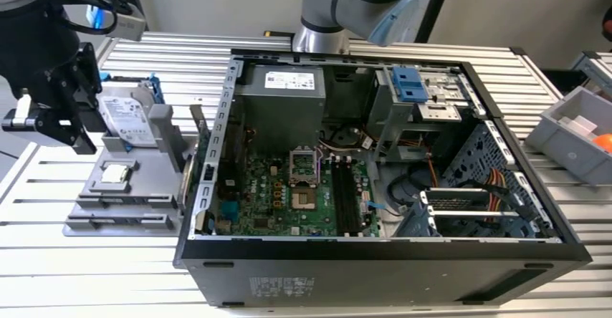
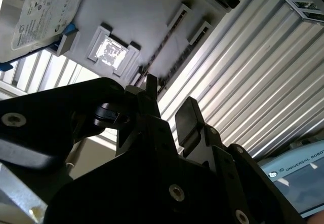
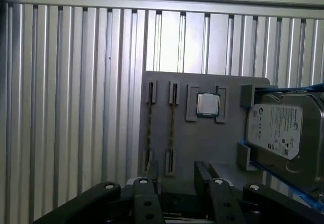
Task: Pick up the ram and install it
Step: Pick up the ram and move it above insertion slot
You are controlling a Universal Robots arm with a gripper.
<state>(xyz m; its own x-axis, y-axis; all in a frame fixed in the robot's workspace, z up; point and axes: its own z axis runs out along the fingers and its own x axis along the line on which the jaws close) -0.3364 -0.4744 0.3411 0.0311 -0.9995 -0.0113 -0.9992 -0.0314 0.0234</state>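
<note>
My gripper [image 1: 84,128] hangs above the grey parts tray [image 1: 86,226] at the exterior view's left, beside the open computer case [image 1: 383,255]. Both wrist views show its black fingers [image 3: 152,172] standing apart with nothing between them, so the gripper [image 3: 177,171] [image 2: 169,100] is open. Beyond the fingertips, the tray [image 3: 202,148] has two long narrow holder slots [image 3: 150,127] with thin dark lines in them. I cannot tell whether the ram sits in them. The motherboard's black slots [image 1: 345,196] lie inside the case.
The tray also carries a silver hard drive [image 1: 125,121] [image 3: 281,127] in a blue frame and a small square processor chip [image 1: 117,172] [image 3: 207,104]. The arm's base [image 1: 330,17] stands behind the case. A grey bin [image 1: 578,132] sits at the exterior view's right on the ribbed metal table [image 1: 77,282].
</note>
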